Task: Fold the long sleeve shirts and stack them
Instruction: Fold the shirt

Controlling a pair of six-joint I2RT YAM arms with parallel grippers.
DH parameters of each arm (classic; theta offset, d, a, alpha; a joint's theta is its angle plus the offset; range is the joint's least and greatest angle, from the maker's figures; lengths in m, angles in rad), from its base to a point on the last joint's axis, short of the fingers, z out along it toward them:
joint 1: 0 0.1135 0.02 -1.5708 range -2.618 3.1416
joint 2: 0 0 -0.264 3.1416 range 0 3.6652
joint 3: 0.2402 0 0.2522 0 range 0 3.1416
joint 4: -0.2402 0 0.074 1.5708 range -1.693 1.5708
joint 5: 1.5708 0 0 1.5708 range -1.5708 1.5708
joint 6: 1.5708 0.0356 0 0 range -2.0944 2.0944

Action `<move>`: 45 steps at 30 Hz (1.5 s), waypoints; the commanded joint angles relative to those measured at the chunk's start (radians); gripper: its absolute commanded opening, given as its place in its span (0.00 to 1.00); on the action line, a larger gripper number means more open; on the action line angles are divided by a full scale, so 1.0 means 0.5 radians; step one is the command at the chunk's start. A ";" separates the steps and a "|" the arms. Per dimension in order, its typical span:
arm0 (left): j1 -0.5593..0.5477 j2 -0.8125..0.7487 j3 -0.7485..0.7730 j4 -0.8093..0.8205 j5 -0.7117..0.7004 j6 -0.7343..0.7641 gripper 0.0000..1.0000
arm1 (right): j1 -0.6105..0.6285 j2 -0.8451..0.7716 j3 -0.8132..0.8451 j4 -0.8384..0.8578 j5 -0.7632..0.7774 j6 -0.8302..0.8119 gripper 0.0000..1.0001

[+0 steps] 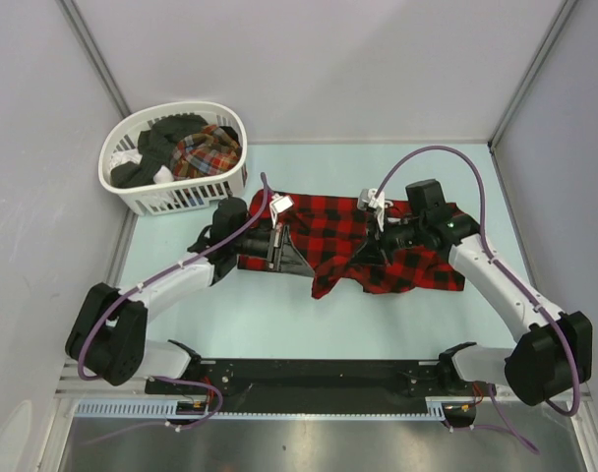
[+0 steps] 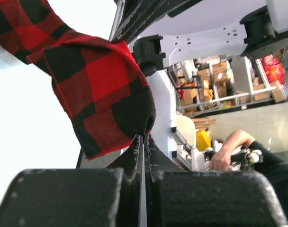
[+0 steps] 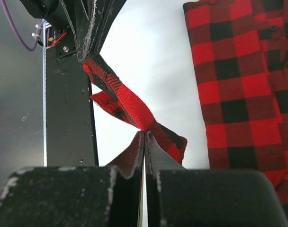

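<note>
Red-and-black check shirt [image 1: 368, 246] lies mid-counter, spread left to right but rumpled. One flap is folded over toward the near side. It sits to the right of and nearer than the basket [image 1: 171, 202], not touching it.

Left pincer [image 1: 277, 246] is at the middle of the shirt's near edge with its jaws together, clamped on the cloth. In the left wrist view the fingertips meet on a frayed edge, and a fold of the check fabric bunches up right off the tips.

Right pincer [image 1: 376, 239] is on the right half of the shirt, jaws also together and clamped on the cloth. The right wrist view shows the tips pinching a narrow twisted strip of the same fabric, which runs away from the tips toward the left pincer. The rest of the shirt lies flat on the pale counter [image 1: 279, 315] to one side of that strip.

Both arms reach in from the near corners, with the shirt between their wrists.

The second garment, a plaid shirt [image 1: 206, 152] in finer multicolour checks, is in the white slatted basket at the far left corner. It is heaped with dark clothes [image 1: 156, 147], and some white cloth shows there too. I can't tell how many pieces are in that pile.
</note>
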 commanded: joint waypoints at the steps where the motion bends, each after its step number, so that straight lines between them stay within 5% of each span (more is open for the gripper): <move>1: -0.025 -0.021 0.216 -0.229 0.016 0.299 0.01 | -0.068 -0.051 0.109 -0.137 -0.036 -0.102 0.00; 2: -0.025 -0.015 0.271 -0.396 -0.011 0.378 0.07 | -0.099 -0.054 0.116 -0.143 -0.057 -0.105 0.00; 4: -0.025 -0.006 0.467 -0.621 -0.119 0.693 0.38 | -0.139 -0.073 0.128 -0.149 -0.088 -0.108 0.00; 6: 0.003 -0.043 0.581 -0.904 -0.217 0.906 0.47 | -0.215 -0.100 0.137 -0.152 -0.131 -0.102 0.00; 11: 0.028 -0.196 0.808 -1.228 -0.505 1.550 0.99 | -0.354 -0.140 0.214 -0.161 -0.312 -0.087 0.00; 15: -0.098 -0.349 0.956 -1.566 -0.815 2.549 1.00 | -0.366 -0.116 0.272 -0.259 -0.380 -0.142 0.00; 16: -0.150 -0.392 0.926 -1.610 -0.916 3.013 0.99 | -0.363 -0.098 0.278 -0.296 -0.404 -0.151 0.00; 21: -0.622 -0.791 0.476 -1.567 -1.542 4.374 0.99 | -0.338 -0.033 0.278 -0.462 -0.469 -0.249 0.00; 27: -0.923 -1.119 -0.144 -1.141 -1.742 5.310 0.99 | -0.268 -0.024 0.226 -0.624 -0.484 -0.406 0.00; 34: -1.279 -0.951 -0.253 -0.708 -1.999 5.521 1.00 | -0.182 0.001 0.149 -0.714 -0.438 -0.501 0.00; 45: -1.439 -0.850 -0.287 -0.677 -1.969 5.769 1.00 | -0.133 0.102 0.125 -0.732 -0.444 -0.532 0.00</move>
